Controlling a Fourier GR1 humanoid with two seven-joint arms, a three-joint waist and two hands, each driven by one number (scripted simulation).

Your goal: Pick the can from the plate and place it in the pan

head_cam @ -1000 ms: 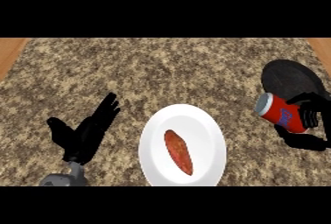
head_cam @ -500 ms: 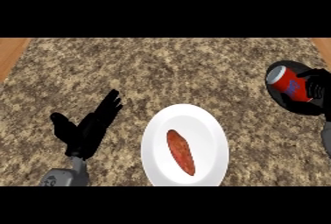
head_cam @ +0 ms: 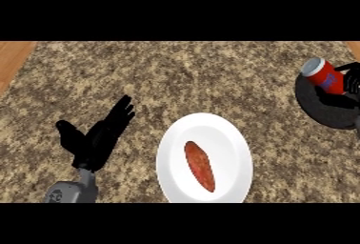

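"The can point(head_cam: 323, 75): where do you make it?"

"Upper right of the frame, off the plate point(head_cam: 173, 157) and tilted, silver top toward the upper left. Your right hand point(head_cam: 354, 81) is curled round its lower end at the frame's right edge. The can hangs over the dark pan point(head_cam: 329, 113), and I can't tell whether it touches it."

"And my other hand?"

"Your left hand point(head_cam: 98, 139) rests at lower left above the worktop point(head_cam: 175, 71), fingers spread, holding nothing. The plate at bottom centre carries only a reddish-brown sweet potato."

"So which step am I in?"

"The placing, I'd say; the pick looks done. Next you need to bring the can down inside the pan's rim and stand it upright if you can. Then uncurl the fingers and lift clear without tipping it."
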